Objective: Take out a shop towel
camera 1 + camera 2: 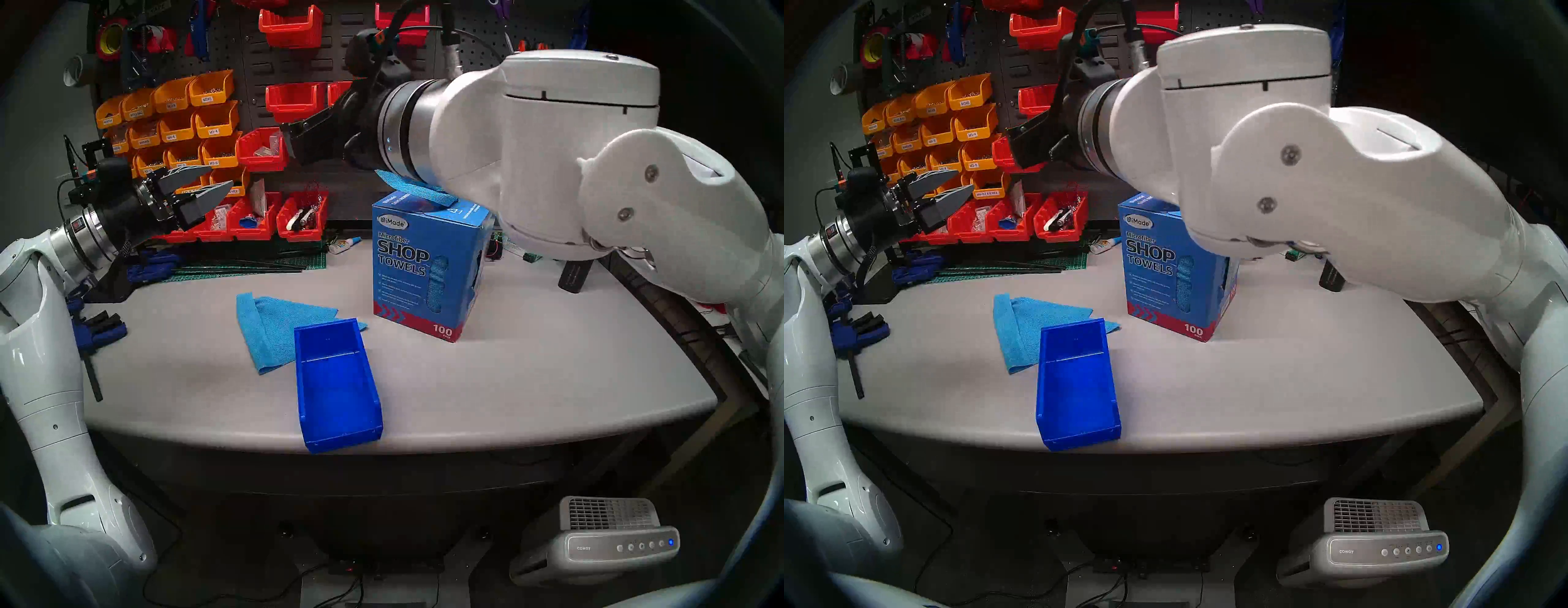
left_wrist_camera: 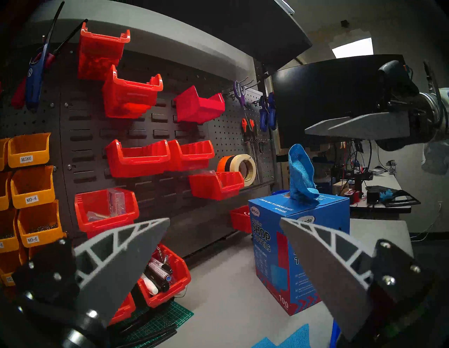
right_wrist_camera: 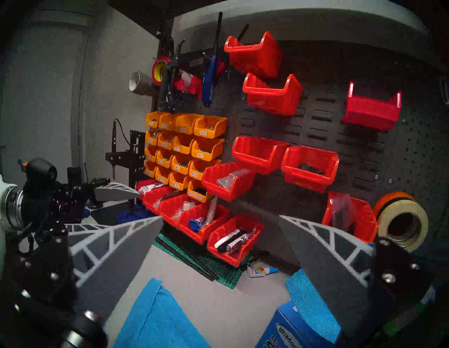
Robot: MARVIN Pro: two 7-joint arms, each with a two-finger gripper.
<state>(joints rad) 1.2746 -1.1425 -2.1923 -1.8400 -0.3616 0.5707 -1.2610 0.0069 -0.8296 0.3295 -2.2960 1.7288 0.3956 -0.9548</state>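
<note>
A light blue shop towel [image 1: 271,331] lies loosely folded on the grey table [image 1: 530,365], left of the blue "Shop Towels" carton [image 1: 424,263]; one corner is hidden behind a blue bin. Another towel [image 2: 301,175] pokes up out of the carton's top slot. My right gripper [image 1: 290,136] hangs open and empty in the air, above and left of the carton, with its arm over the carton's top. The wrist view shows the lying towel [image 3: 155,316] below its fingers. My left gripper [image 1: 220,176] is open and empty, raised at the table's left side, pointing toward the carton.
An empty blue bin [image 1: 335,382] stands at the table's front edge against the lying towel. Red and orange bins [image 1: 178,127] fill the pegboard behind. A green cutting mat [image 1: 254,265], a glue bottle [image 1: 343,245] and blue clamps [image 1: 97,331] sit at the back and left.
</note>
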